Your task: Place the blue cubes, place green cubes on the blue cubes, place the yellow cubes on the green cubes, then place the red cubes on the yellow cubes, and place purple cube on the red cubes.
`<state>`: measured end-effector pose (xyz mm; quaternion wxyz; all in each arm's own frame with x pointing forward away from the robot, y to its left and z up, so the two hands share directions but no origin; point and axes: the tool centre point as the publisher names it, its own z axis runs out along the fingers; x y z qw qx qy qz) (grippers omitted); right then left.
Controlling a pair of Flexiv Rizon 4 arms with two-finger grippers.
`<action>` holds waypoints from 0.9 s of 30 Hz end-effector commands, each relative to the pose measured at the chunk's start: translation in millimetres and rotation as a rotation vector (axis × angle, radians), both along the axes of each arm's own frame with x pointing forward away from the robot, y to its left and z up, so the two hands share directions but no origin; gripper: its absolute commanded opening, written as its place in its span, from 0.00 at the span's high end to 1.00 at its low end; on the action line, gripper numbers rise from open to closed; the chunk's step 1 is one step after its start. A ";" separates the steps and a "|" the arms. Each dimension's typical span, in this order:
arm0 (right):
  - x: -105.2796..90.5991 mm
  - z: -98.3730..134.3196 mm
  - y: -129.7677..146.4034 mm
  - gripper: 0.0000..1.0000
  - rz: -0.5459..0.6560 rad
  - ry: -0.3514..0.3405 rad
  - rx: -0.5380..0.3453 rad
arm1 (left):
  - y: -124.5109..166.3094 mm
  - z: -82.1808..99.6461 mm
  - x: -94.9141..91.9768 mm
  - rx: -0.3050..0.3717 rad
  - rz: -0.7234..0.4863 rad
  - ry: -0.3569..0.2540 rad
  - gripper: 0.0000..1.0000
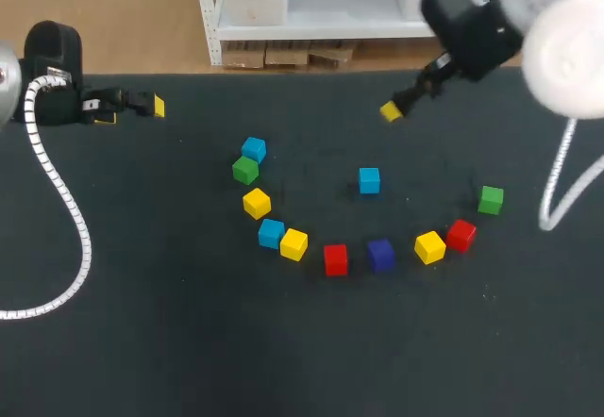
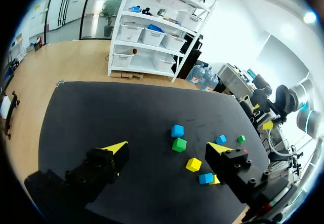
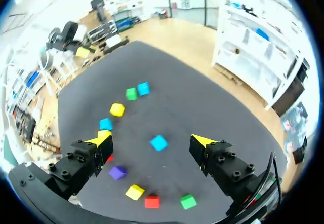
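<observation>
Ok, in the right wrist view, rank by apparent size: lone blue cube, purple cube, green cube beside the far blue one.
1. Lone blue cube and purple cube: alike, unranked.
2. Far green cube: smallest, perhaps only because it is farthest from the camera.

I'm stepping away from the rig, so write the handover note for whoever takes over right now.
Grippers: the left pincer is open and empty, at the table's left side. The right pincer is open and empty, above the far right part.
Things: all cubes lie singly on the table in a loose arc, some side by side. There are three blue cubes, two green cubes, three yellow cubes, two red cubes and one purple cube.
Done: nothing is stacked.
Left: the whole stack, starting with blue, then green, yellow, red, purple.
</observation>
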<state>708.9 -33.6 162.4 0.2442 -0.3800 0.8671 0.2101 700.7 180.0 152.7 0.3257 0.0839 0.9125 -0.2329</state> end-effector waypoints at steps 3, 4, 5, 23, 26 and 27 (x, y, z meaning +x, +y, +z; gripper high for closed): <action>-0.5 -2.2 -42.9 0.00 -0.135 -0.096 0.078 | 3.2 -1.8 -0.1 -0.012 -0.009 -0.007 0.00; 1.5 -2.7 -49.7 0.00 -0.156 -0.106 0.084 | 3.2 -1.8 -0.1 -0.012 -0.009 -0.007 0.00; 3.1 -2.8 -55.4 0.00 -0.173 -0.113 0.092 | 3.2 -1.8 -0.1 -0.012 -0.009 -0.007 0.00; 15.2 -2.7 -116.5 0.00 -0.401 -0.173 0.154 | 3.2 -1.8 -0.1 -0.012 -0.009 -0.007 0.00; 15.3 -2.6 -117.9 0.00 -0.407 -0.170 0.158 | 3.2 -1.8 -0.1 -0.012 -0.009 -0.007 0.00; 15.3 -2.6 -117.9 0.00 -0.407 -0.168 0.158 | 3.2 -1.8 -0.1 -0.012 -0.009 -0.007 0.00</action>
